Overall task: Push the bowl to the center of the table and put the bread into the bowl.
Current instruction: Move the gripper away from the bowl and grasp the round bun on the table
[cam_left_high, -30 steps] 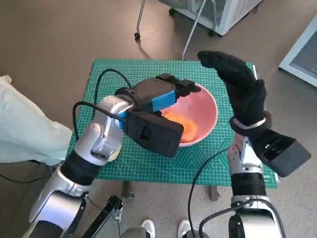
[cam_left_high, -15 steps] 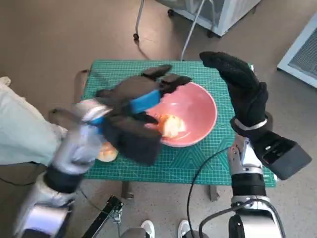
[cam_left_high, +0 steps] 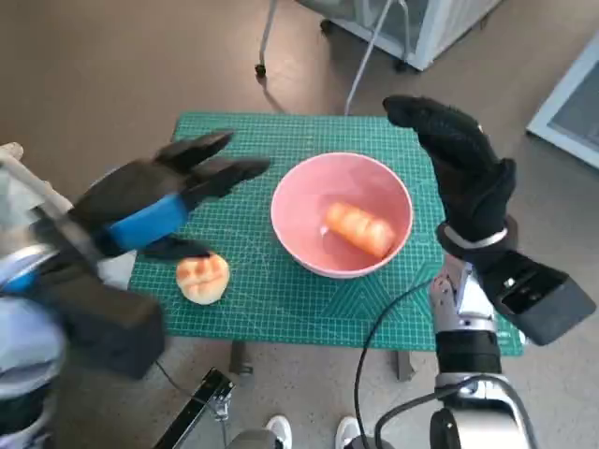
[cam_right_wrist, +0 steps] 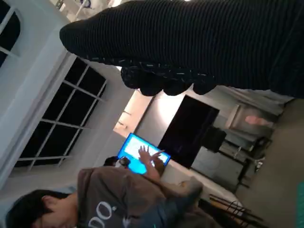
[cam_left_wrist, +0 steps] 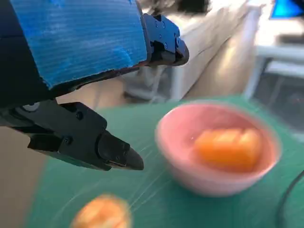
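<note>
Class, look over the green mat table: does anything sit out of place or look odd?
One thing: a round, scored bread roll lies on the green mat, outside the pink bowl, while an orange bread piece rests inside. Nothing is spilled or damaged. The left hand hangs open above the mat, holding nothing.

Left hand [cam_left_high: 154,201] and forearm: motion-blurred in the head view, forearm cut by the left edge. Bun [cam_left_wrist: 102,214]: blurred and cut by the left wrist picture's edge. Right hand [cam_right_wrist: 190,42]: fingers largely unseen; cut by the right wrist picture's edge.
</note>
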Tool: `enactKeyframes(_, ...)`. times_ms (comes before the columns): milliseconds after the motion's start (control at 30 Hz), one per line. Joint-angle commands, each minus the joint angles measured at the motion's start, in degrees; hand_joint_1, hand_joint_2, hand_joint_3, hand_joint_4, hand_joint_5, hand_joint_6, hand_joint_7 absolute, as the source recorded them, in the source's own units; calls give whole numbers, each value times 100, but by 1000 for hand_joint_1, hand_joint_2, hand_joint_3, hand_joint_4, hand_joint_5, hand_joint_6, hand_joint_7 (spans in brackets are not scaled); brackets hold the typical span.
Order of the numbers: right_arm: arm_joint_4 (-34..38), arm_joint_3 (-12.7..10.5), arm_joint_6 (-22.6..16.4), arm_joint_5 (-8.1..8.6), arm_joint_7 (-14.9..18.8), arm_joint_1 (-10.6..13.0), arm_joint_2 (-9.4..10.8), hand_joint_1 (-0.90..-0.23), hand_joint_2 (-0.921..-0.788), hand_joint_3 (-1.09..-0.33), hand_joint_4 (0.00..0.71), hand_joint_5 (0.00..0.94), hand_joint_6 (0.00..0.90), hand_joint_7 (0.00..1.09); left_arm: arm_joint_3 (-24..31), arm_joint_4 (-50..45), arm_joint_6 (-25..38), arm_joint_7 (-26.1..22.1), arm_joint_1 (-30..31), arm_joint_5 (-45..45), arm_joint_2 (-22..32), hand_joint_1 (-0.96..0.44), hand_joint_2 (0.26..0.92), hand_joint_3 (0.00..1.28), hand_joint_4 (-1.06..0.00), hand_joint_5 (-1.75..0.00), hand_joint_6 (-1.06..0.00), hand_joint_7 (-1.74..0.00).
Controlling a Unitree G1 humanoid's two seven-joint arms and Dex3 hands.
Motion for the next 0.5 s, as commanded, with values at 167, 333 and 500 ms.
enactKeyframes(167, -19, -9, 125, 17, -15, 145, 27, -680, -921, -769, 267, 36, -1, 831, 236, -278, 121, -222, 937, 57, 559, -59, 813, 5, -134, 0, -280, -55)
enactKeyframes(333, -11, -10, 175, 13, -11, 139, 20, -682, -921, -771, 267, 35, -1, 831, 67, -174, 271, -203, 1149, 95, 608, -51, 808, 5, -134, -2, -279, -43)
enactKeyframes(500, -5, -20, 225, 10, -7, 130, 2, -686, -921, -771, 266, 35, -1, 830, -207, 56, 221, -44, 1165, 181, 485, -23, 812, 8, -130, -1, -275, -32)
